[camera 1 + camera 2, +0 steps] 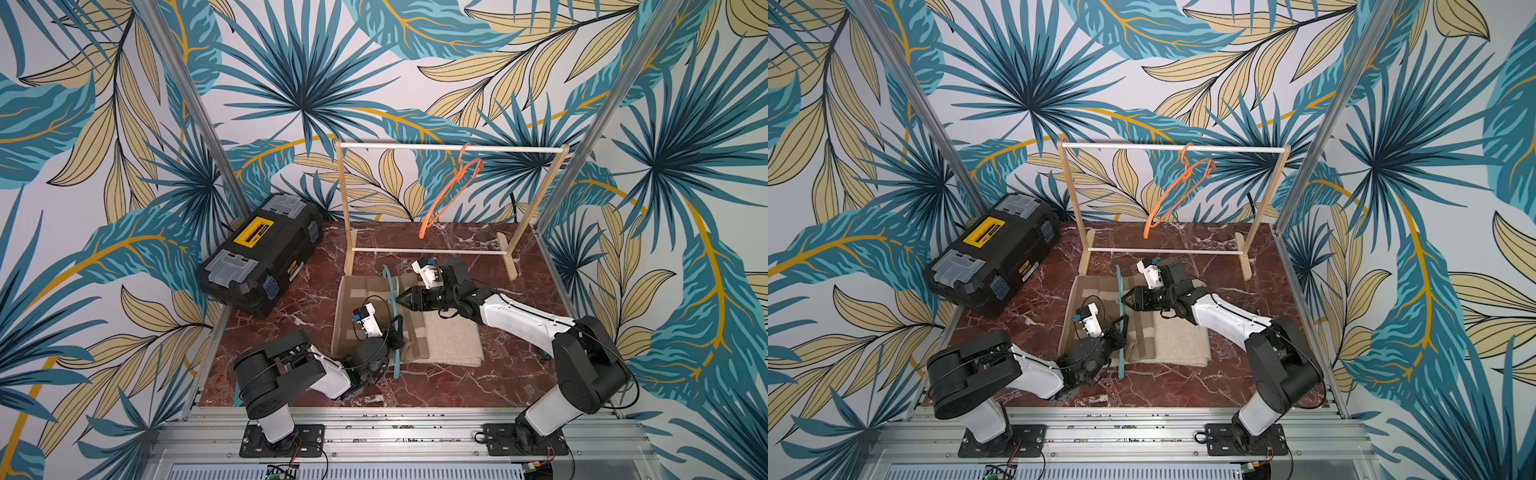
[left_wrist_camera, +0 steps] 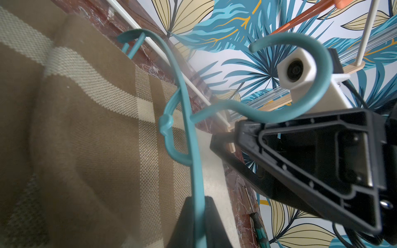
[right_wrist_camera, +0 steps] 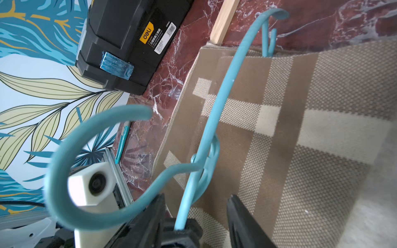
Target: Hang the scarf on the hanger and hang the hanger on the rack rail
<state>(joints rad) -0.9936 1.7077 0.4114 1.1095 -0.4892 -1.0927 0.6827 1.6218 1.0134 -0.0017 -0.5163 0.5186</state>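
Two grippers meet at the stiff hanger (image 2: 196,171): left gripper (image 2: 197,204) clamps its arm; right gripper (image 3: 196,197), at 12 o'clock, gapes empty. The limp scarf (image 1: 453,340) probably wants an edge pinch.

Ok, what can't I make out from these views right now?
- Both top views: teal hanger edge-on, left arm over the scarf; whether the scarf passes through the hanger is unclear.
- Right wrist view: hook blurred, too near the lens.
- Left wrist view: left gripper cut off by frame edge.
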